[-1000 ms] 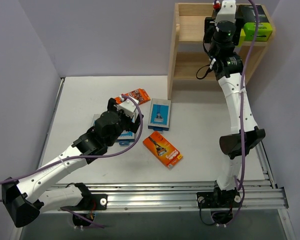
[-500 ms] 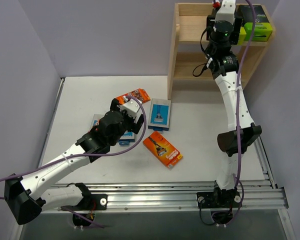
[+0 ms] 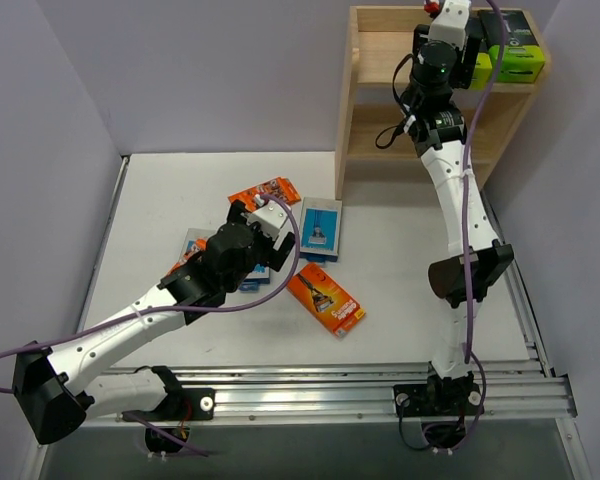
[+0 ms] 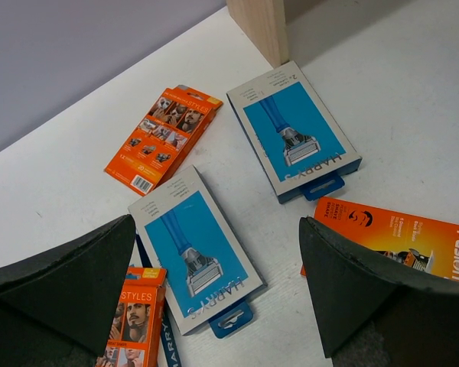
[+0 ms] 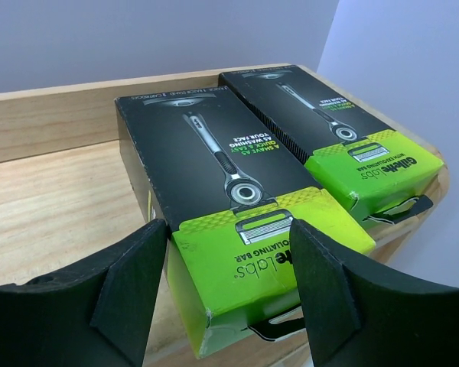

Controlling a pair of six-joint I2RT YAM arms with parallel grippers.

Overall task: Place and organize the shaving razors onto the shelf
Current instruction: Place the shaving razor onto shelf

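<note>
Two black boxes (image 5: pixel 214 164) parked side by side on the shelf (image 5: pixel 61 191), top tier
so the right claw (image 5: pixel 228 229) straddles one box's lime end, can't tell if it's pinching; left claw (image 4: pixel 214 225) spread wide, empty

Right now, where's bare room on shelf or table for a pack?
Free: light wooden shelf's top tier left of the two black lime-ended boxes; white table between the orange and light-blue flat packs and the right arm. Crowded: those packs, clustered mid-table.

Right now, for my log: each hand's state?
Left hand: open, holding nothing.
Right hand: astride the black razor box with lime-green end; grip cannot be told.
</note>
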